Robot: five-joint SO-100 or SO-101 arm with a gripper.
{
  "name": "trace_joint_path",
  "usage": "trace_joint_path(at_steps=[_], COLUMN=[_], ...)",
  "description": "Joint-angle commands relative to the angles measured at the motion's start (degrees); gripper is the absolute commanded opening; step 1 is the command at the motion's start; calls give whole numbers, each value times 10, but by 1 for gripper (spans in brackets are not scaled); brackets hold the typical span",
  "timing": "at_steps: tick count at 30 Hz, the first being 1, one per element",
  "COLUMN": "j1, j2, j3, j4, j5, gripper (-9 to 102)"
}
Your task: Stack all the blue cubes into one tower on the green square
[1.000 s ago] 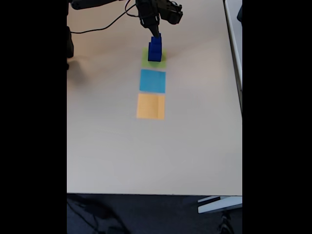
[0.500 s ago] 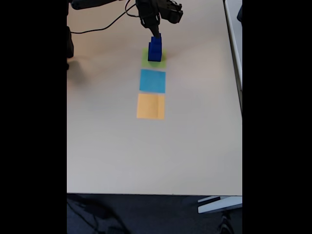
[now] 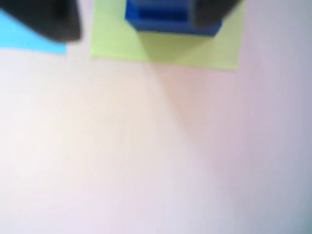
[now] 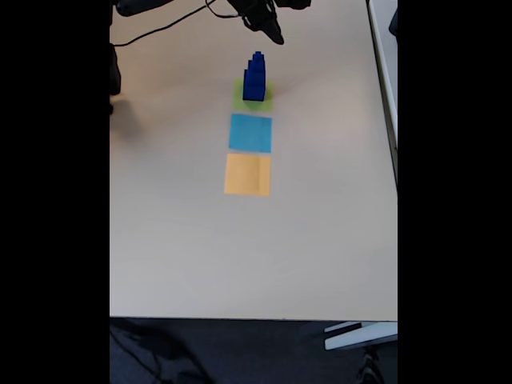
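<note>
Cubes (image 4: pixel 254 78): I see them stacked in a stepped tower on the green square (image 4: pixel 239 97), at 12 o'clock of the blue square (image 4: pixel 250 133) and the orange square (image 4: pixel 247 174). The gripper (image 4: pixel 274 32) hangs at 1 o'clock of the tower, clear of it and holding nothing; whether its jaws are parted I cannot tell. Risk, as I judge it: the narrow top tiers could topple if the arm swings low across them or jolts the table (image 4: pixel 240 256).
</note>
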Motion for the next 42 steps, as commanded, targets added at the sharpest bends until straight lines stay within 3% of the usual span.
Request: trace_joint_path(at_steps=[1,10,15,24,27,33,39,42], j1=[6,33,33,69,81,105,84,70], j2=[30,28,32,123,157,321,635,706], j3=[-75,-221,-353,-392,-379,-148,367,493], j4=[-39,-40,49,265,300,279,38,-27], j5=[-63,-250,-386,-396,-432,-450,-442,-435], gripper=[5,0,0,0,0,0,0,0])
